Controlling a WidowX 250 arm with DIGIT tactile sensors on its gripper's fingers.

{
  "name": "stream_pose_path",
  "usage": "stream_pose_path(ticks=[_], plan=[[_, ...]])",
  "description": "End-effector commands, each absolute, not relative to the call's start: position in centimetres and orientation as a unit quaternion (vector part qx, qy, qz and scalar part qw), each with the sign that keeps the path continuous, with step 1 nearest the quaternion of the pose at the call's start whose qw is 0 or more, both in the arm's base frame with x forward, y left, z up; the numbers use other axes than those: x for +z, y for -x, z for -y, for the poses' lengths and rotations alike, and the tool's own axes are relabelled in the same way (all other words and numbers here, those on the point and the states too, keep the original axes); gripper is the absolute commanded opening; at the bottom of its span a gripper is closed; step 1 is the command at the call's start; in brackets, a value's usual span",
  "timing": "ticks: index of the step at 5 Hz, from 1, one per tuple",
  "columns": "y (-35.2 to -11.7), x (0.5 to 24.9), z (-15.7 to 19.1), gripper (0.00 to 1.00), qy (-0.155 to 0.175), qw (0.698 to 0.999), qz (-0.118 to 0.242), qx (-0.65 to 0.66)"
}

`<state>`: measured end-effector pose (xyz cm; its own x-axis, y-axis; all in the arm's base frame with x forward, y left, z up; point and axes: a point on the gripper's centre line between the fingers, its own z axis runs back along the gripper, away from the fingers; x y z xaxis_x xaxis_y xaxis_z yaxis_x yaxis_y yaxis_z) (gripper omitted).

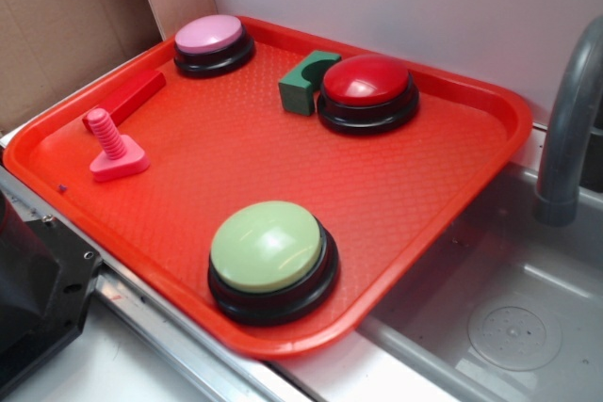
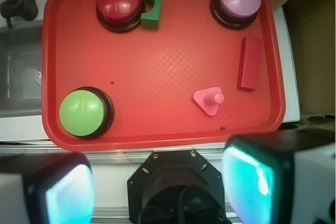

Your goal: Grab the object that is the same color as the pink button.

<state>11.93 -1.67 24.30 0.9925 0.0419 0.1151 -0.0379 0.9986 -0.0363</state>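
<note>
On the red plastic tray [image 2: 157,72], I see the small hot-pink toy bolt [image 2: 209,99] standing near the red bar [image 2: 250,62]. My gripper [image 2: 157,182] hangs off the tray, fingers [image 2: 247,179] spread wide, holding nothing.

The gripper [image 2: 157,187] has two wide fingers [image 2: 252,177] with black edges, pale grey outer sides and glossy pads that shine in cyan. Between them sits a black octagonal housing [image 2: 178,182] with small screws on its rim and a dark cable. In the exterior view, a black angular part [image 1: 33,298] shows small screws.
</note>
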Motion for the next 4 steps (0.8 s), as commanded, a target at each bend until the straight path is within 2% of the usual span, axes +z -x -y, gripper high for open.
stream_pose_path(ticks=[1,2,3,4], plan=[[-11.9,24.3,1.7,1.0,0.017,0.998,0.058,0.02],[-15.7,19.5,-2.2,1.0,-0.024,0.996,-0.002,0.082],[-17.6,16.9,-5.6,1.0,-0.038,0.991,0.008,0.128],[-18.0,15.0,-7.9,1.0,-0.023,0.989,0.021,0.146]])
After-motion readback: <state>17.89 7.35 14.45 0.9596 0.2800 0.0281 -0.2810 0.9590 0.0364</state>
